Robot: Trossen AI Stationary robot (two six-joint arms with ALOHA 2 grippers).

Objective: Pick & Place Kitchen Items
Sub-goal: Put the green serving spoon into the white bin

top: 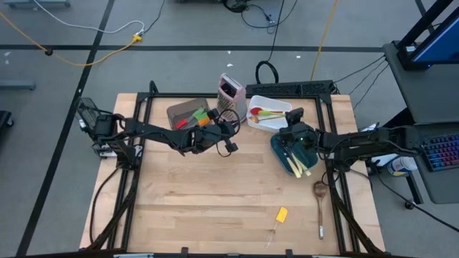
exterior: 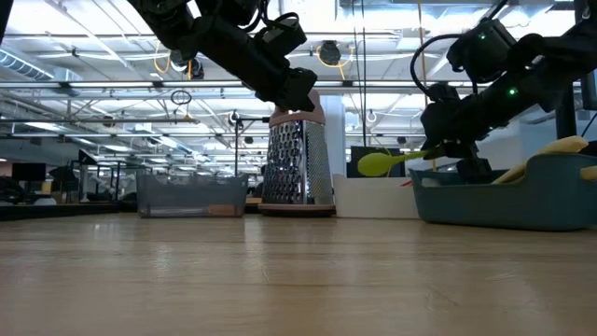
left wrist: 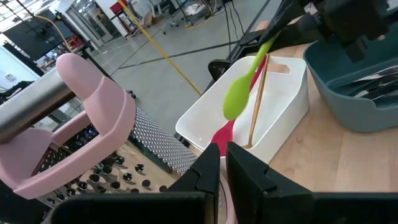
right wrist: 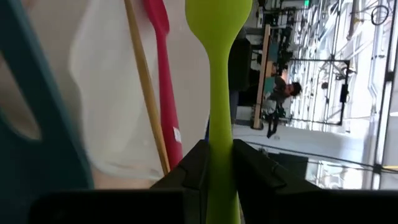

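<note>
1. The green spoon (right wrist: 214, 93) is being held by its handle between the closed fingers of the right gripper (top: 292, 131), its long axis running from the gripper toward ten o'clock in the high view, bowl leading, above the white container (top: 285, 107).
2. A red spoon (right wrist: 163, 81) and a thin wooden stick (right wrist: 146, 87) are being shown lying inside that container by the right wrist view; the low view hides them behind its wall.
3. The left gripper (left wrist: 222, 177) is being kept beside the pink-trimmed grater (left wrist: 81, 137), fingers apparently nearly together with nothing between them.
4. The teal bin (top: 280, 150) is being partly covered by the right arm.
</note>
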